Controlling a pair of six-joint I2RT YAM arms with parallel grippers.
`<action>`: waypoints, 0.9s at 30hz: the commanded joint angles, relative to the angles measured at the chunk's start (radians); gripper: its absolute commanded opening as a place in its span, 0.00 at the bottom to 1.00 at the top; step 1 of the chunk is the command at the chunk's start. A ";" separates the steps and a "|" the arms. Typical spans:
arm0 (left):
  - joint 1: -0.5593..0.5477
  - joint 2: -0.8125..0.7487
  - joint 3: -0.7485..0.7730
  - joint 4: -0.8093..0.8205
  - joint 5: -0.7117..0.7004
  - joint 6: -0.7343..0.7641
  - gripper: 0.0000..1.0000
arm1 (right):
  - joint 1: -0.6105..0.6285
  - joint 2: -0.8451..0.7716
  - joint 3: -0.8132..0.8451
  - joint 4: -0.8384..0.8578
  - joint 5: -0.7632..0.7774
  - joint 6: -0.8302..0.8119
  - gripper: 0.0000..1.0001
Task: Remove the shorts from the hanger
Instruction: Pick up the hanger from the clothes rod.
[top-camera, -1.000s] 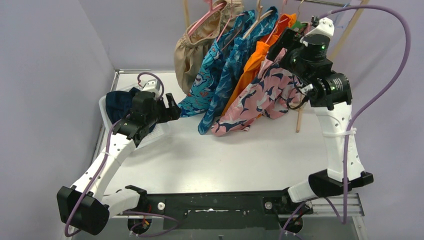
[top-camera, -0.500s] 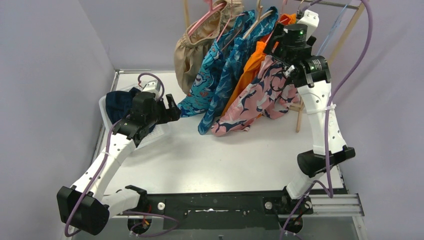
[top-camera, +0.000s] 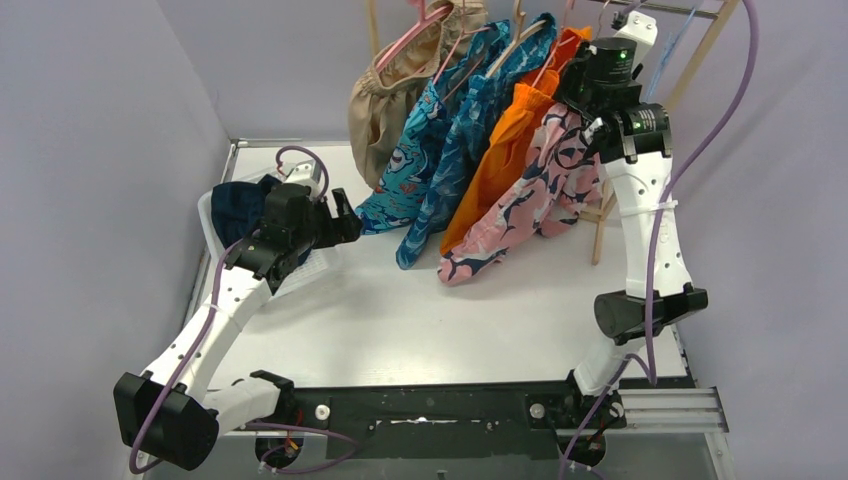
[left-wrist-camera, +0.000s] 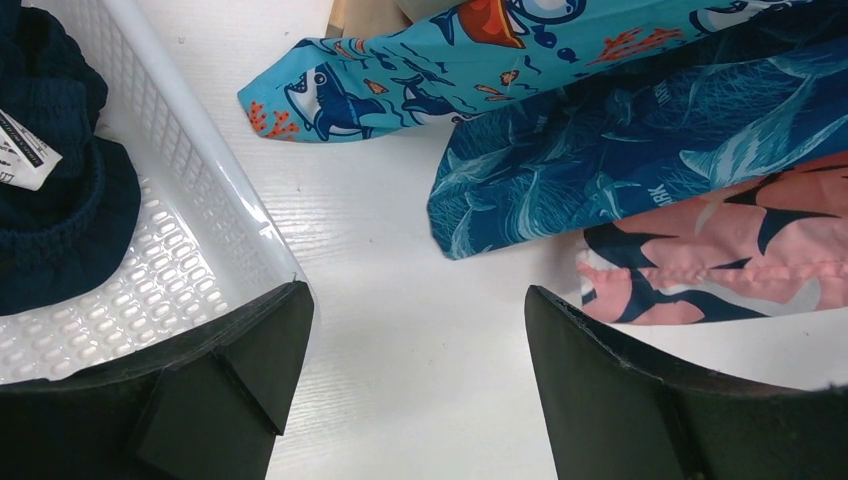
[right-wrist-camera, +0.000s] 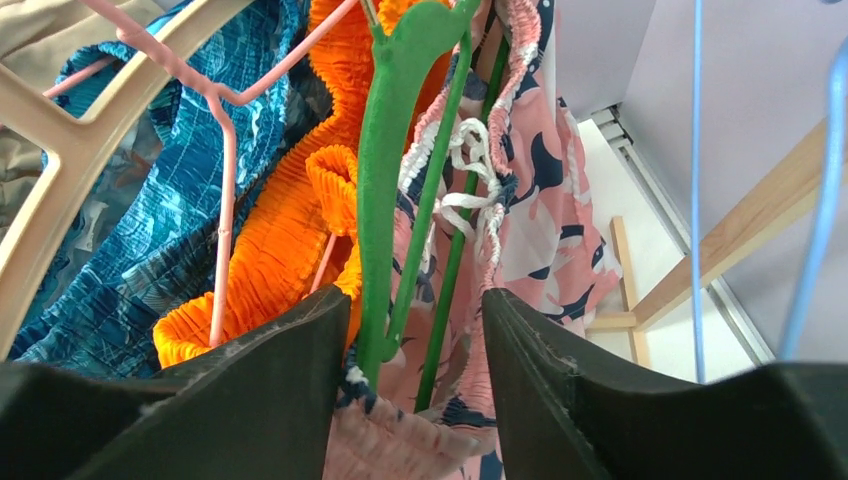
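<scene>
The pink shark-print shorts (top-camera: 530, 190) hang from a green hanger (right-wrist-camera: 385, 150) at the right end of the rack. My right gripper (top-camera: 575, 100) is up at the rack. In the right wrist view the right gripper (right-wrist-camera: 415, 297) is closing on the bunched waistband of the pink shorts (right-wrist-camera: 540, 200), with the hanger's wires between the jaws. Orange (top-camera: 500, 150), dark teal-blue (top-camera: 465, 140), turquoise (top-camera: 410, 160) and tan (top-camera: 385, 90) shorts hang to the left. Navy shorts (top-camera: 238, 205) lie in the white basket (left-wrist-camera: 200, 200). My left gripper (left-wrist-camera: 415, 320) is open and empty over the table beside the basket.
The wooden rack's leg (top-camera: 600, 235) stands on the table at the right, behind the right arm. A blue hanger (right-wrist-camera: 830, 150) hangs bare further right. The basket sits at the table's left edge under the left arm. Purple walls close in the back and sides.
My right arm has swung in and come down slightly to the rack, and its wrist has turned. The pink shorts now hang narrower and lower. The left arm has not moved.
</scene>
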 joint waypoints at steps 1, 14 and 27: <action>0.004 -0.018 0.006 0.016 0.027 -0.002 0.78 | -0.001 0.014 0.031 0.043 -0.040 -0.025 0.47; 0.004 -0.028 0.002 0.025 0.031 -0.034 0.78 | 0.040 -0.043 0.034 0.117 0.061 -0.148 0.00; 0.022 -0.085 -0.037 0.060 0.012 -0.078 0.85 | 0.056 -0.238 -0.235 0.346 0.038 -0.274 0.00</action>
